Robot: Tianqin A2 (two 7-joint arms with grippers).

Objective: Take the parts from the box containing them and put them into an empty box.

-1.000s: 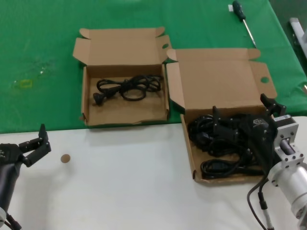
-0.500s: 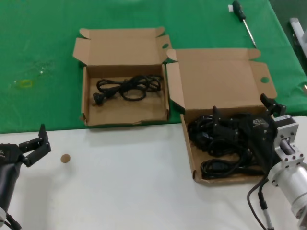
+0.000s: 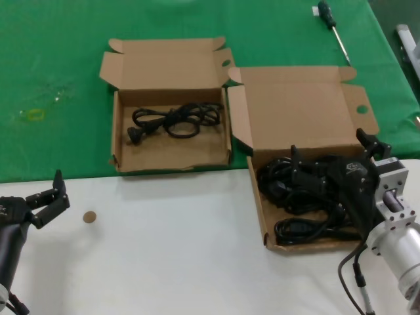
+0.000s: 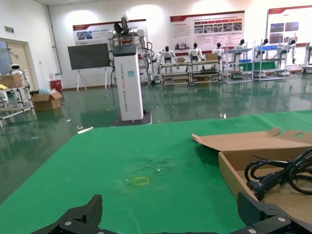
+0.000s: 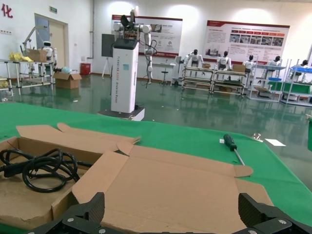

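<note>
Nearest us on the right, our right gripper (image 3: 331, 172) hovers above the larger box (image 3: 261, 216), fingers spread wide above the piled cords (image 3: 298, 193), gripping none that we can see. At near left our left gripper (image 3: 46, 197) waits over the white table (image 3: 170, 249), fingers apart, empty. Farther left, the smaller box (image 3: 216, 154) already holds one cord (image 3: 174, 119); we judge most remain
</note>
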